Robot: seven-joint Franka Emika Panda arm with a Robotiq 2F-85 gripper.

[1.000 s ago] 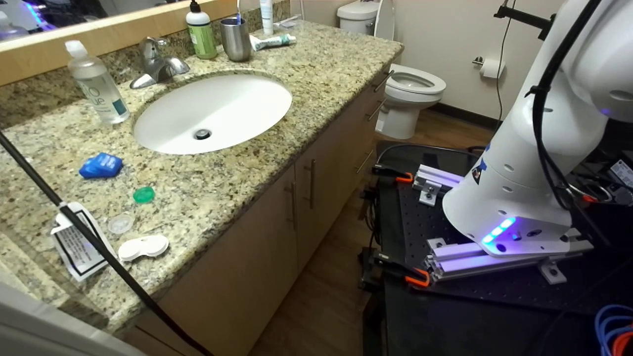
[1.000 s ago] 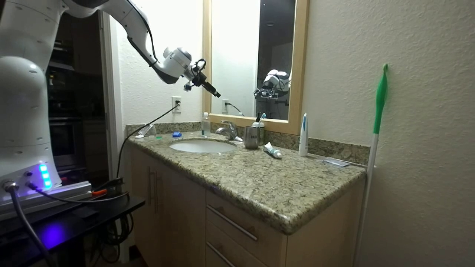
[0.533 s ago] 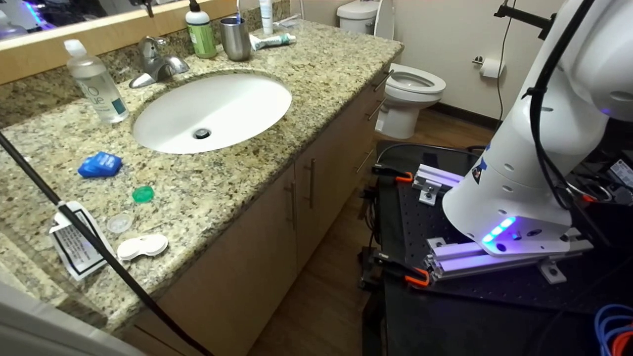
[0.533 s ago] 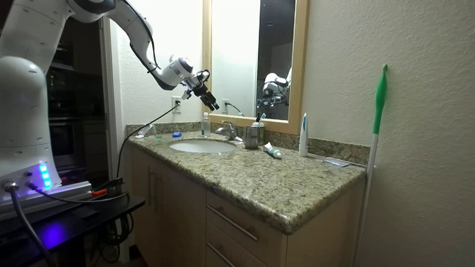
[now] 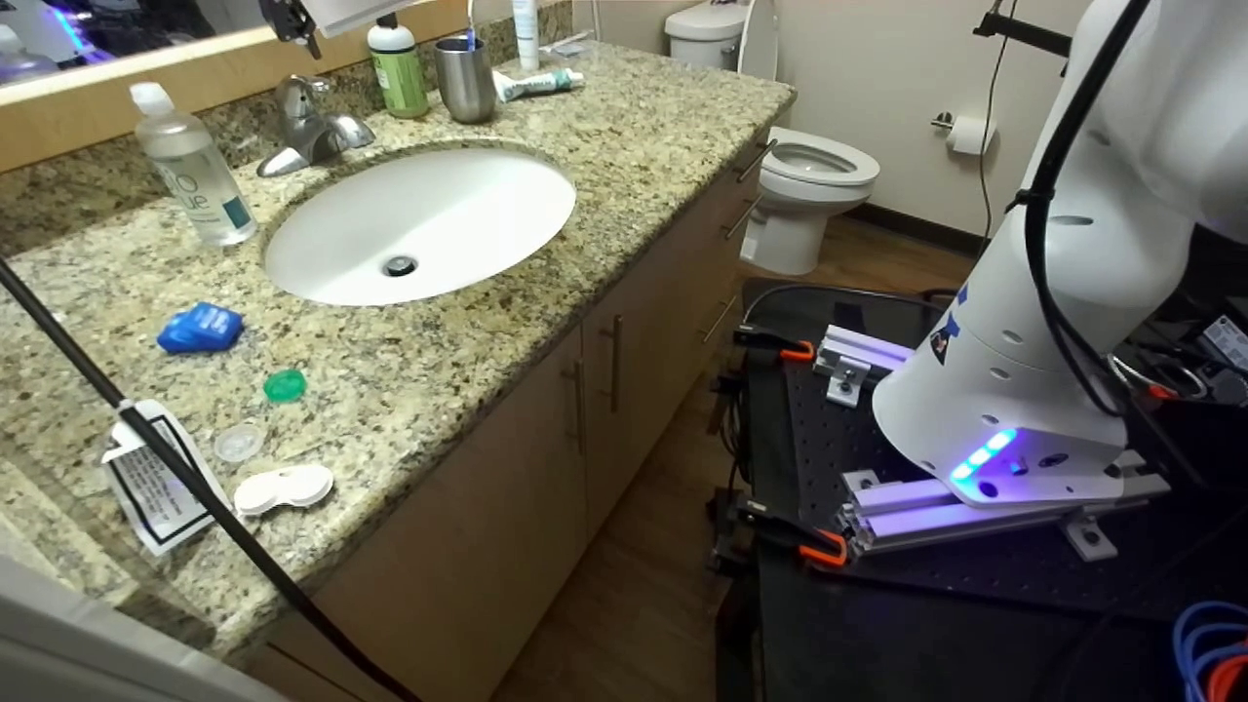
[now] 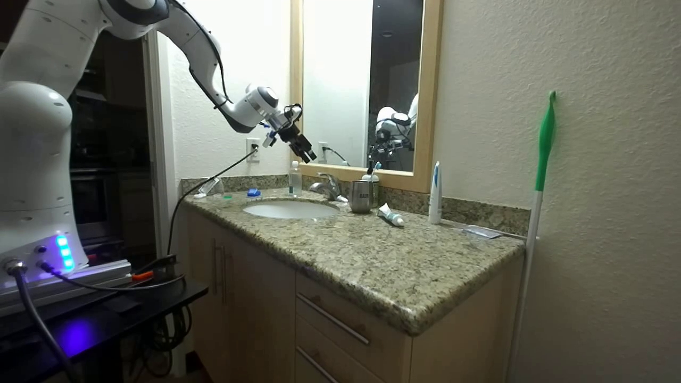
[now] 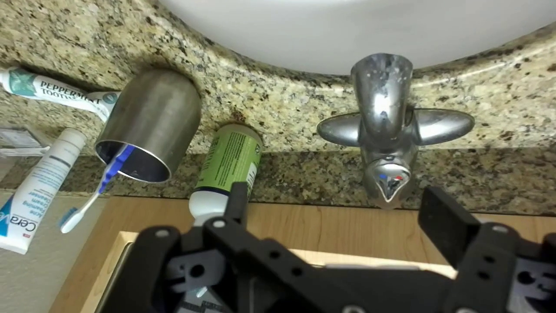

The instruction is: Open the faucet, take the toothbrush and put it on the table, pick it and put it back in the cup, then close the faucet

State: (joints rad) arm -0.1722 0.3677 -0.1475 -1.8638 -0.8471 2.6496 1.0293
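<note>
The tool (image 7: 334,199), spread wide, is lowered; the faucet (image 7: 384,119), at its one o'clock in the wrist view, may be opened next.

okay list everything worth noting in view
Faucet: 1, chrome, behind sink
Cup: 1, grey, counter
Toothbrush: 1, blue-white, in cup
Counter: 1, beige, below mirror
Sink: 1, white, in counter
Bottles: 2, transparent, green, flanking faucet
Tubes: 2, white, past cup
Container: 1, blue, counter
Discs: 2, green, translucent, counter
Case: 1, white, counter
Packets: 2, pale, counter's ends
Mirror: 1, beige-framed, wall
Toilet: 1, white, beyond counter
Toilet roll: 1, white, wall
Pole: 1, green-white, beside counter
Arm: 1, white, over counter
Hand: 1, black, near faucet
</note>
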